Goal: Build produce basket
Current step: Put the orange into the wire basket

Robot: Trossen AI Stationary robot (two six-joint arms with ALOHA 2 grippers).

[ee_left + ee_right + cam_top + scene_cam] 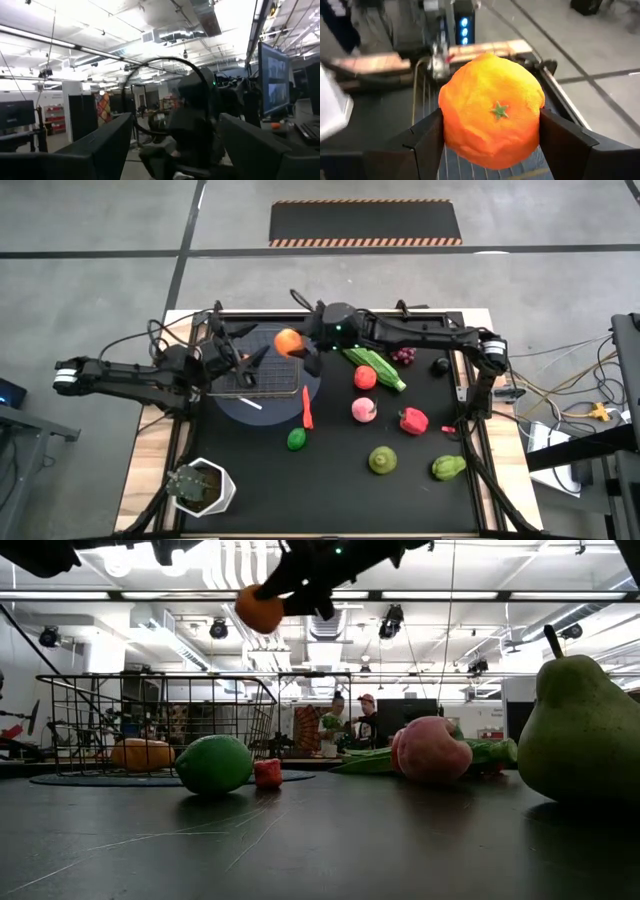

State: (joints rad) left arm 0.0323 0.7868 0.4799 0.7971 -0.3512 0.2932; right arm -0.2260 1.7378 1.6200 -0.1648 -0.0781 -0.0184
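Two dark arms are seen over a black table (330,480). A wire basket (262,370) sits on a grey disc near the table's far left part, with an orange item inside it, seen in the low view. An orange fruit (492,116) is clamped between the right gripper (297,345) fingers, raised above the basket. The left gripper (243,361) is held over the basket, fingers spread wide, empty. Other produce is scattered on the table.

Right gripper (492,137) clamps orange (491,110) above basket (422,92) wires.
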